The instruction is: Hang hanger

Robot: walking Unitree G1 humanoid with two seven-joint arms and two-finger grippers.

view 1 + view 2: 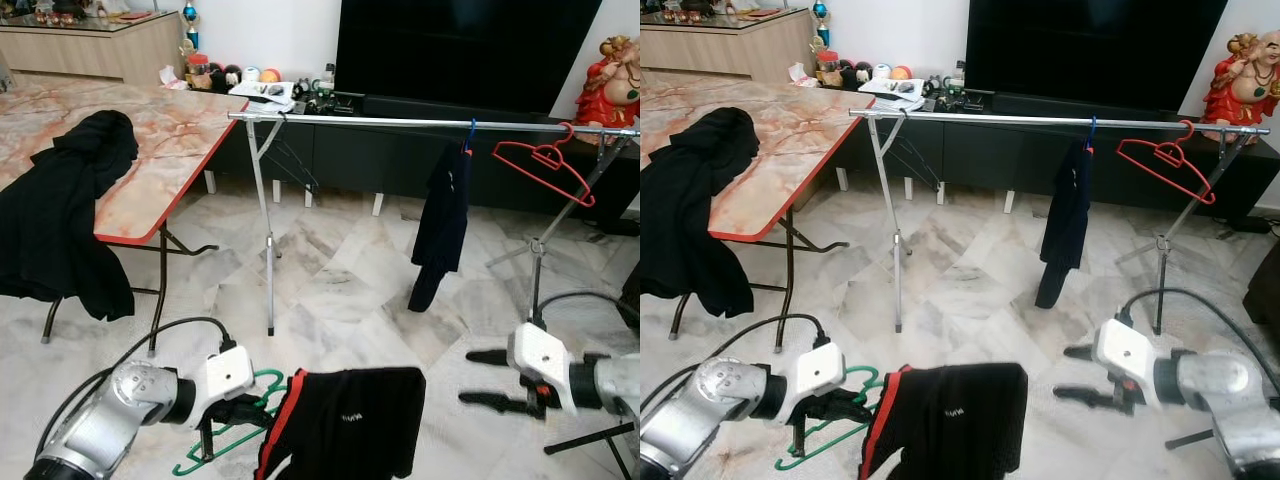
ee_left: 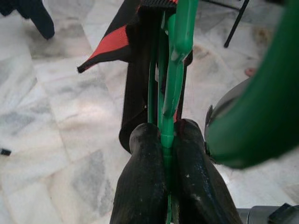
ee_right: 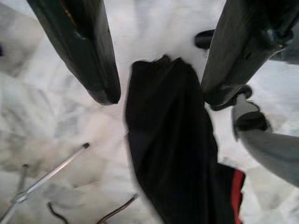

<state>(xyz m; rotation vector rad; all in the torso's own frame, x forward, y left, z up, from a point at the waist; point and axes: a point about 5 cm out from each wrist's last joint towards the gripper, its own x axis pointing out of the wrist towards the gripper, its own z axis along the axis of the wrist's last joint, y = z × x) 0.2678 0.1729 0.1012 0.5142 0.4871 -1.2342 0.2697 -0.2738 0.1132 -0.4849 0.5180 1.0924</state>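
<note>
Gripping green hanger (image 1: 232, 425) in clenched left tool (image 1: 222, 415), far below rail (image 1: 420, 122); right tool (image 1: 492, 380) gaping empty.

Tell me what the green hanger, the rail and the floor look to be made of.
Green hanger: likely plastic, with a glossy moulded look in the left wrist view. Rail: metal tube, judging by its bright silvery sheen. Floor: polished marble or marble-look tile, grey-veined and jointed.

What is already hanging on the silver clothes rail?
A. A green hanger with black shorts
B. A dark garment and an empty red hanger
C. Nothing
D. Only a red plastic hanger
B: a dark navy garment hangs from the silver metal clothes rail, and an empty red plastic hanger hangs further along it toward the robot's right.
</note>
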